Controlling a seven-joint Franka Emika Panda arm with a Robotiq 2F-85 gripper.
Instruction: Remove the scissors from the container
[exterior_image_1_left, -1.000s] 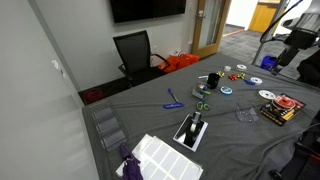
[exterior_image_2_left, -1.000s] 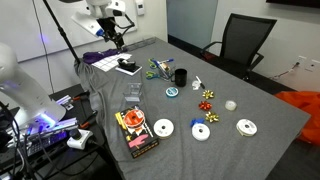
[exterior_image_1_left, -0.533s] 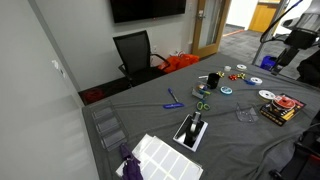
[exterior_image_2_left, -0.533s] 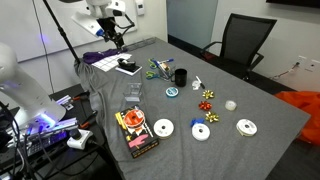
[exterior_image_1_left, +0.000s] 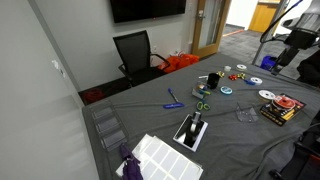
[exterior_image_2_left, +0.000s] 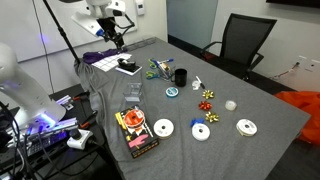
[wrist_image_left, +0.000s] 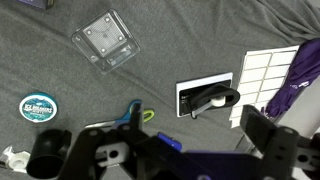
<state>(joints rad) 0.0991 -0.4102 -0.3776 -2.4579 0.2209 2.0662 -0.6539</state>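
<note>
The table (exterior_image_2_left: 255, 150), draped in grey cloth, has bare cloth along its near edge and its 3 o'clock end in an exterior view, while the end toward 10 o'clock is crowded. The gripper (exterior_image_2_left: 118, 40) hangs above that end, over a black tape dispenser (exterior_image_2_left: 127, 67) and a purple cloth (exterior_image_2_left: 100, 58). In the wrist view its fingers (wrist_image_left: 268, 138) stand wide apart with nothing between them. The scissors (exterior_image_2_left: 158, 68) lie on the cloth at about 9 o'clock from a black cup (exterior_image_2_left: 180, 76), just beside it, with a blue pen (exterior_image_1_left: 173, 103) nearby; I cannot tell whether they rest in any container. A round tin (exterior_image_2_left: 172, 92) and a clear plastic box (exterior_image_2_left: 132, 96) sit toward 6 o'clock of them, and discs (exterior_image_2_left: 163, 128) and ribbon bows (exterior_image_2_left: 207, 96) lie further along. In the wrist view only a blue and a green handle loop (wrist_image_left: 146, 115) show above the gripper body, so the blades and long axis are hidden.
</note>
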